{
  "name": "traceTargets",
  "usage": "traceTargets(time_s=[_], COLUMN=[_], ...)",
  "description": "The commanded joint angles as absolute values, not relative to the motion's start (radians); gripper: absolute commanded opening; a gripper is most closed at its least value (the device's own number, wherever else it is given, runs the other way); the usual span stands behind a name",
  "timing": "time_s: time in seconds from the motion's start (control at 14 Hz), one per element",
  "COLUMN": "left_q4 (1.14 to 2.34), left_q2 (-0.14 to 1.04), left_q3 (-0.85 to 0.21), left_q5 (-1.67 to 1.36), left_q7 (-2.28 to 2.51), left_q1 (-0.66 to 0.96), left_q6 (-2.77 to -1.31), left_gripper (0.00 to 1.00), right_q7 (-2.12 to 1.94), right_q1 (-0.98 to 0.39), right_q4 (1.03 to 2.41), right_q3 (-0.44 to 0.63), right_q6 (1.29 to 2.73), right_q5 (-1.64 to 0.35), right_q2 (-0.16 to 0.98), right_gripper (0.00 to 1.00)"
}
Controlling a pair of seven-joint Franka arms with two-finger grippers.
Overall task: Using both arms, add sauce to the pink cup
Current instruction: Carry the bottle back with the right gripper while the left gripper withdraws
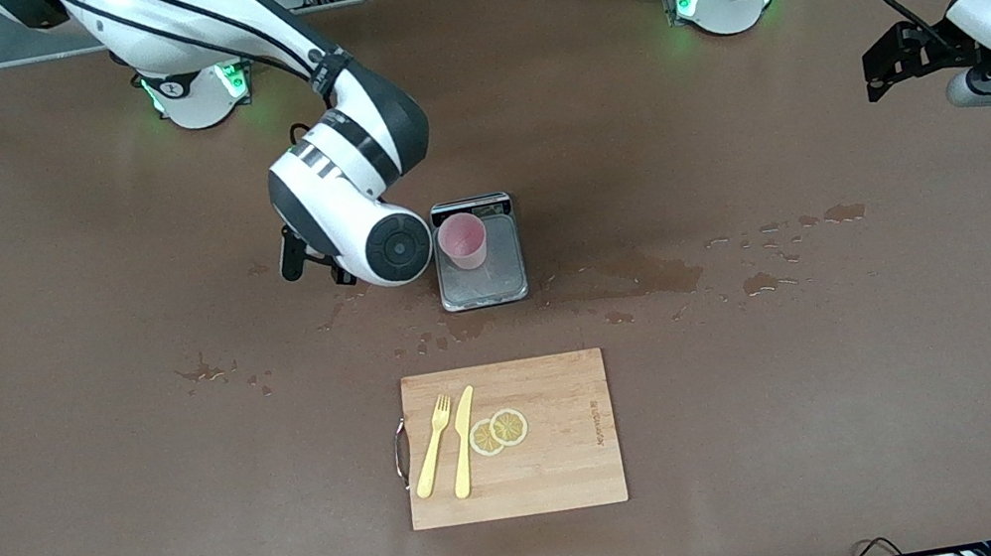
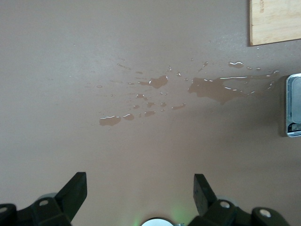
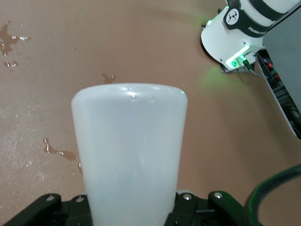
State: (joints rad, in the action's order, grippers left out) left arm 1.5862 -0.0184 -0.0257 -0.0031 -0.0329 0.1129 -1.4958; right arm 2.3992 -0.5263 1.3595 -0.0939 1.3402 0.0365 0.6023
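Sauce bottle (image 3: 129, 155) sits squeezed tight in right pincer (image 1: 314, 263), up over surface (image 1: 55, 291) beside scale (image 1: 480, 265). Pink cup (image 1: 462, 241) stands on scale, w/ cutting board (image 1: 564, 448) nearer camera. Left pincer (image 2: 140, 188) waits wide open, holding nothing, over wet spots (image 2: 207, 88).

The table cover (image 1: 79, 438) looked matt brown, cloth-like, with glossy wet patches (image 2: 214, 89). The cutting board (image 1: 548, 470) was pale, smooth wood. The scale (image 1: 508, 261) showed a brushed metal top — dully shiny. The pink cup (image 1: 462, 241) and whitish bottle (image 3: 129, 155) looked plastic — the bottle translucent and smooth.
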Motion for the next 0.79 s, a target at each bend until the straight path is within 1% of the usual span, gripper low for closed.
traceTargets(time_s=[0.0,0.07,0.5,0.72], left_q4=[1.597,1.589,1.592,1.592], left_q2=[-0.034,-0.026,-0.040,-0.038], left_q3=[-0.017,-0.017,-0.018,-0.017], left_q5=[-0.025,-0.025,-0.023,-0.026], left_q7=[-0.021,-0.021,-0.043,-0.043], left_q1=[0.103,0.103,0.075,0.068], left_q6=[-1.541,-1.567,-1.551,-1.551], left_gripper=[1.00,1.00,1.00,1.00], right_q7=[2.335,2.304,2.177,2.035], right_q1=[-0.444,-0.427,-0.347,-0.235], right_q4=[1.355,1.355,1.359,1.361], right_q3=[-0.104,-0.104,-0.106,-0.103], right_q6=[1.316,1.318,1.328,1.316], right_q5=[-0.034,-0.053,-0.126,-0.227], right_q2=[0.548,0.534,0.505,0.468], right_gripper=[0.00,0.00,0.00,0.00])
